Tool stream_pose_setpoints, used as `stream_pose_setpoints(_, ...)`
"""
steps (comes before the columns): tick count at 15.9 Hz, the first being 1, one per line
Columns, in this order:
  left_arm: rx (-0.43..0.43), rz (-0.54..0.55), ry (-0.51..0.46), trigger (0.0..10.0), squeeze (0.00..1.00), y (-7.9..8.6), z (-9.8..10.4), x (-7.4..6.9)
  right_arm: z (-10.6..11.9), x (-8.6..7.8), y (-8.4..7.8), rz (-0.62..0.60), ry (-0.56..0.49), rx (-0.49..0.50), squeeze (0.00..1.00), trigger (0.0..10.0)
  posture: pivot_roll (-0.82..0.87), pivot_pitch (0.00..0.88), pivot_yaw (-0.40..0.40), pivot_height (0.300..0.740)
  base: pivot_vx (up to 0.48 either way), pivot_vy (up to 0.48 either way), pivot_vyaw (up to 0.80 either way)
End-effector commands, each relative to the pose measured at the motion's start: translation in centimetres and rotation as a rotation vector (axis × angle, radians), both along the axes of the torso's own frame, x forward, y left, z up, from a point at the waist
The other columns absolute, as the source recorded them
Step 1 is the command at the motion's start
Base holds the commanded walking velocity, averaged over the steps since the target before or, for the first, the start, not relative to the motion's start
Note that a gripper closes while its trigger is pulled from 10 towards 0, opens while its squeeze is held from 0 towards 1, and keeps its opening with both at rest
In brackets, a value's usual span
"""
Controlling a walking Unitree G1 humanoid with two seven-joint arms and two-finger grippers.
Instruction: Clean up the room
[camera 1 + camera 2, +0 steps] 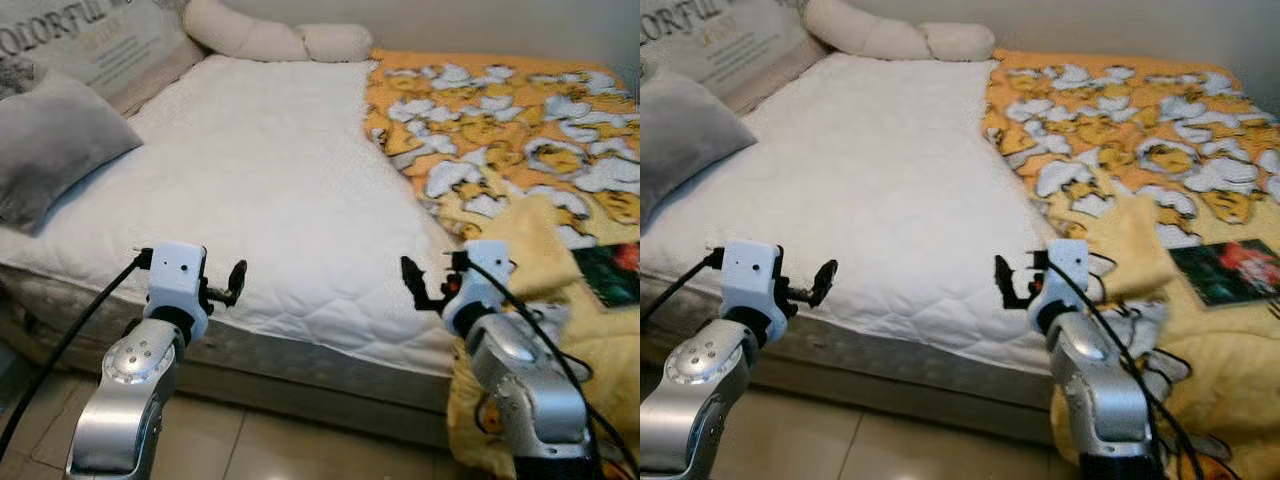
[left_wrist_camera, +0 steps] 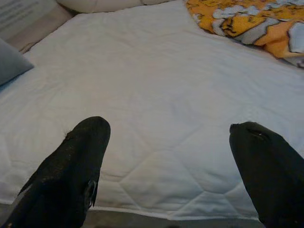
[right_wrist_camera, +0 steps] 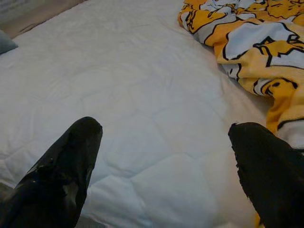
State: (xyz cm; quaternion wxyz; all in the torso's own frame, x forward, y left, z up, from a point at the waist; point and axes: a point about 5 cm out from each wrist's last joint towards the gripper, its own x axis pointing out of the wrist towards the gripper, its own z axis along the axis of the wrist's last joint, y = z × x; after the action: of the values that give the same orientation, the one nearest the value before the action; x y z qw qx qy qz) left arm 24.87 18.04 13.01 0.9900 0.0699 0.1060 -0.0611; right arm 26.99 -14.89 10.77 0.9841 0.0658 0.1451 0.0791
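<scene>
Both grippers, left (image 1: 236, 282) and right (image 1: 418, 285), hover spread and empty over the bed's (image 1: 260, 190) near edge, probably readying to pull the blanket (image 1: 500, 130) (bunched along the right edge) flat.

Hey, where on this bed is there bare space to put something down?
The white mattress is bare between the grey pillow and the yellow blanket, back to the cream bolster. The right side is crowded: bunched blanket with a book on it.
</scene>
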Motion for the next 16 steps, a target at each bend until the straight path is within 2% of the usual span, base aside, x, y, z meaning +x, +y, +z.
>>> stream_pose_setpoints(1,0.008,-0.002,-0.017,10.0,1.0,0.2,0.3,0.1,0.2,0.1,0.1,0.002,-0.001,-0.007,0.0,10.0,-0.07,0.0,0.0,0.74,0.285,0.0,-0.63)
stream_pose_setpoints(3,0.008,-0.005,-0.017,10.0,1.0,0.2,0.2,0.1,0.2,0.1,0.1,0.004,0.001,-0.009,0.0,10.0,-0.07,0.0,-0.001,0.74,0.302,0.0,-0.62)
stream_pose_setpoints(9,0.015,-0.023,-0.013,10.0,1.0,0.2,0.0,0.0,0.2,0.0,0.4,0.017,0.006,-0.022,0.0,10.0,-0.08,0.0,-0.008,0.74,0.304,0.0,0.0)
stream_pose_setpoints(14,0.022,-0.05,-0.004,10.0,1.0,-0.2,-0.1,-0.2,-1.1,-0.6,0.2,0.033,0.093,-0.071,0.0,10.0,-0.08,0.0,-0.011,0.74,0.286,0.0,0.0)
stream_pose_setpoints(15,0.022,-0.086,0.002,10.0,0.78,-0.5,-0.1,-0.4,-1.3,-0.8,0.2,0.035,0.112,-0.085,0.0,10.0,-0.08,0.0,-0.012,0.74,0.0,0.0,0.0)
stream_pose_setpoints(16,0.031,-0.111,0.0,10.0,0.69,-0.7,0.0,-0.5,-1.5,-0.9,0.2,0.035,0.126,-0.096,0.0,10.0,-0.08,0.0,-0.012,0.74,0.0,0.0,0.0)
